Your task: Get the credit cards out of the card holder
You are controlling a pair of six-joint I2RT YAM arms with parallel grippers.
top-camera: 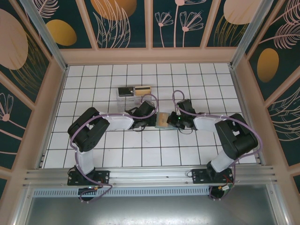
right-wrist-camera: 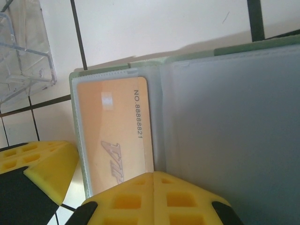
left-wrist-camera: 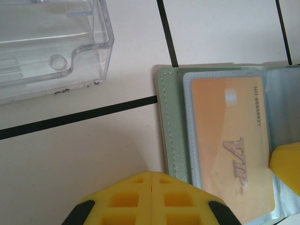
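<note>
left wrist: left pincer (left-wrist-camera: 152,182) pressed together, nothing between its fingers, tip just beside the near-left edge of the open card holder (left-wrist-camera: 169,140); can't tell if it touches. holder lies flat on the white tiled bench (left-wrist-camera: 93,154), with one credit card (left-wrist-camera: 229,145) face up in a clear sleeve, printed "vip" plus a number. clear box (left-wrist-camera: 47,42) sits up-left, apart from the holder. right wrist: right pincer (right-wrist-camera: 154,183) also pressed together, pinching nothing, tip over the near end of that same card next to the holder's middle crease; contact not clear. the other panel's frosted sleeve spreads off to the right. left pincer's yellow finger shows lower left, just beside the holder's green edge. top external: both pincers meet mid-bench with the holder between them, left arm coming in from the left, right arm from the right. clear box lies just beyond the left pincer, with a tan card (top-camera: 143,89) at its far side; in it or on it, can't tell.
</note>
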